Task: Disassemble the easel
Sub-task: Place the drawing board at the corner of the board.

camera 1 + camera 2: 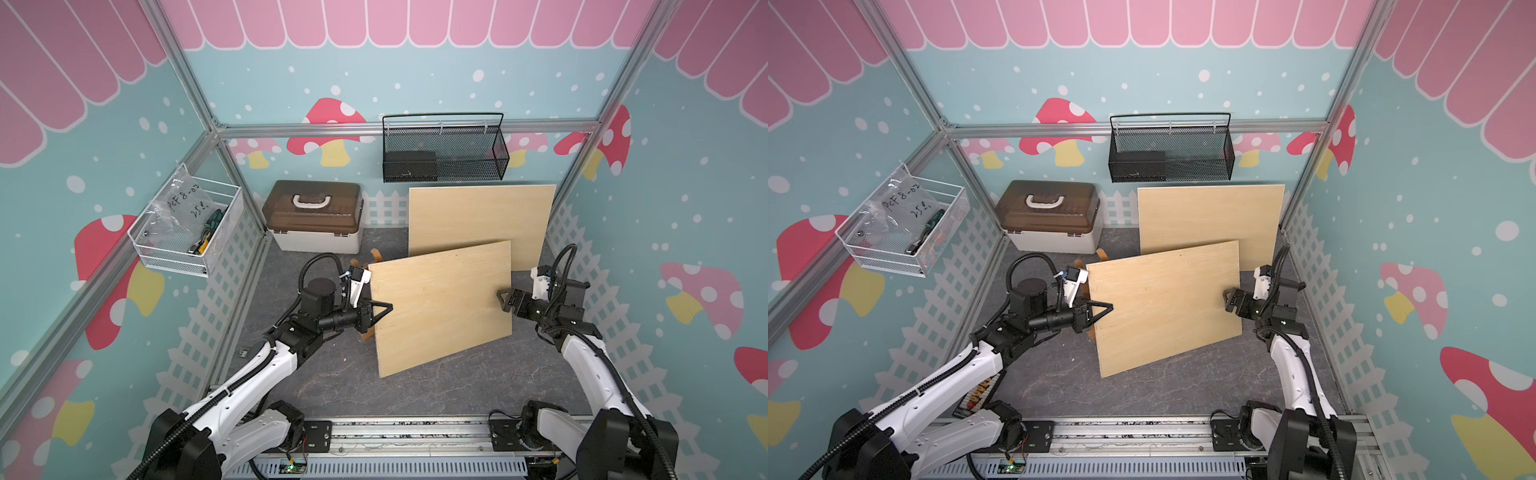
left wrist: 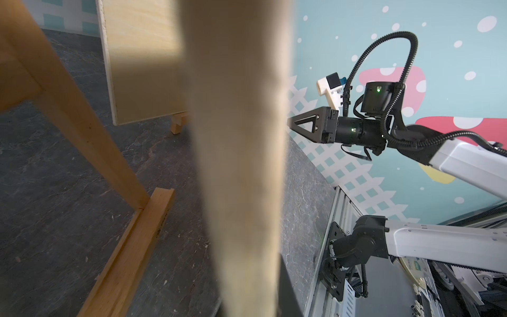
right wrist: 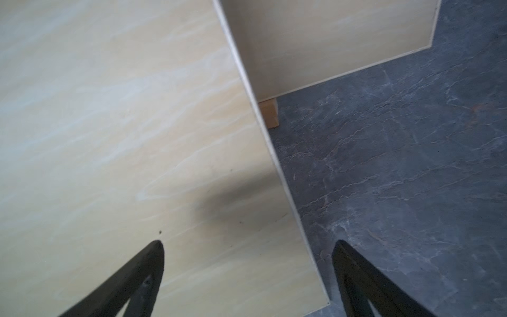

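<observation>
Left gripper point(image 1: 384, 309) clamped on front board point(image 1: 440, 307) edge; right gripper point(image 1: 503, 300) wide, straddling opposite edge

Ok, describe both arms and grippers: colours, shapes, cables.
The left arm and right arm have white shells with black joints. A ribbed black hose loops over each wrist, beside a white camera mount. The left gripper and right gripper have black, triangular, open-frame fingers. Small green lights glow on the right arm.
</observation>
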`<act>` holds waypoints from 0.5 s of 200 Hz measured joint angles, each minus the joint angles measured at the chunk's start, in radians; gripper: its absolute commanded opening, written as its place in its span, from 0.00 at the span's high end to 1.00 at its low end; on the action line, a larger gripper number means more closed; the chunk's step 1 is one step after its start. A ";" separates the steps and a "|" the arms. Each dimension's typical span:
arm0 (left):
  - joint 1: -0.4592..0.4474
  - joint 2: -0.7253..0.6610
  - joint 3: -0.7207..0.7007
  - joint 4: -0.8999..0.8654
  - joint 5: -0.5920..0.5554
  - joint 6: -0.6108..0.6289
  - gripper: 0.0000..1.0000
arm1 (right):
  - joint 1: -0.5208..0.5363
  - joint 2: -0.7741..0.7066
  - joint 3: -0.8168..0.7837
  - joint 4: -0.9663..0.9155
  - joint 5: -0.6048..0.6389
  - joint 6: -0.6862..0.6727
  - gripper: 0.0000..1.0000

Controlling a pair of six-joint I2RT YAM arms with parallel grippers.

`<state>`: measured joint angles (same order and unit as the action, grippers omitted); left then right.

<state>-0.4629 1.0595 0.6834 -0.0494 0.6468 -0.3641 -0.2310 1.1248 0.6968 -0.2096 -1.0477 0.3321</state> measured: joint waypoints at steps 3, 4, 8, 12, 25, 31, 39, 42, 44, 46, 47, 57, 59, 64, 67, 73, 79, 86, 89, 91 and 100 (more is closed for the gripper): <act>0.000 0.000 0.000 -0.001 0.000 0.000 1.00 | -0.007 0.018 0.012 0.001 -0.001 -0.006 0.02; 0.000 0.000 0.000 -0.002 0.000 0.000 1.00 | -0.008 0.021 0.014 0.001 -0.001 -0.007 0.02; 0.000 0.000 0.000 -0.002 0.000 0.000 1.00 | -0.016 0.040 0.029 0.002 -0.004 -0.012 0.02; 0.000 0.000 0.000 -0.002 0.000 0.000 1.00 | -0.023 0.057 0.041 0.003 -0.007 -0.016 0.02; 0.000 0.005 0.004 -0.006 0.002 0.000 1.00 | -0.042 0.121 0.079 0.018 -0.027 -0.027 0.02; 0.000 0.008 0.006 -0.006 0.003 0.000 1.00 | -0.045 0.150 0.093 0.030 -0.042 -0.029 0.03; 0.000 0.013 0.009 -0.006 0.005 0.000 1.00 | -0.048 0.184 0.105 0.047 -0.064 -0.030 0.03; 0.000 0.015 0.010 -0.007 0.006 0.000 1.00 | -0.049 0.198 0.108 0.056 -0.073 -0.029 0.03; 0.000 0.016 0.010 -0.007 0.008 0.000 1.00 | -0.049 0.206 0.110 0.061 -0.081 -0.029 0.03; 0.000 0.017 0.011 -0.007 0.008 -0.004 1.00 | -0.049 0.213 0.113 0.065 -0.087 -0.029 0.03; 0.000 0.018 0.012 -0.010 0.007 -0.005 1.00 | -0.049 0.216 0.113 0.066 -0.089 -0.028 0.03; 0.002 0.022 0.014 -0.014 0.007 -0.017 1.00 | -0.051 0.251 0.119 0.089 -0.124 -0.027 0.03; 0.003 0.023 0.015 -0.016 0.007 -0.020 1.00 | -0.051 0.256 0.120 0.092 -0.130 -0.027 0.03; 0.004 0.024 0.016 -0.018 0.006 -0.026 1.00 | -0.052 0.268 0.121 0.102 -0.145 -0.025 0.04; 0.004 0.025 0.016 -0.020 0.005 -0.027 1.00 | -0.052 0.274 0.122 0.107 -0.152 -0.025 0.04; 0.005 0.025 0.016 -0.022 0.003 -0.032 1.00 | -0.052 0.285 0.122 0.120 -0.172 -0.021 0.04; 0.005 0.025 0.016 -0.024 0.000 -0.036 1.00 | -0.052 0.293 0.122 0.132 -0.190 -0.016 0.04; 0.005 0.025 0.016 -0.024 0.000 -0.041 1.00 | -0.052 0.300 0.122 0.148 -0.208 -0.008 0.04; 0.005 0.025 0.016 -0.024 0.000 -0.041 1.00 | -0.051 0.302 0.122 0.156 -0.216 -0.004 0.04; 0.005 0.025 0.016 -0.024 0.000 -0.042 1.00 | -0.051 0.304 0.122 0.160 -0.221 -0.002 0.04; 0.005 0.026 0.016 -0.024 0.000 -0.042 1.00 | -0.050 0.310 0.122 0.183 -0.244 0.007 0.04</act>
<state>-0.4583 1.0859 0.6994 -0.0731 0.6464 -0.4057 -0.2806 1.4349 0.8185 -0.0269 -1.2919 0.3393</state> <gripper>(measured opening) 0.124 0.964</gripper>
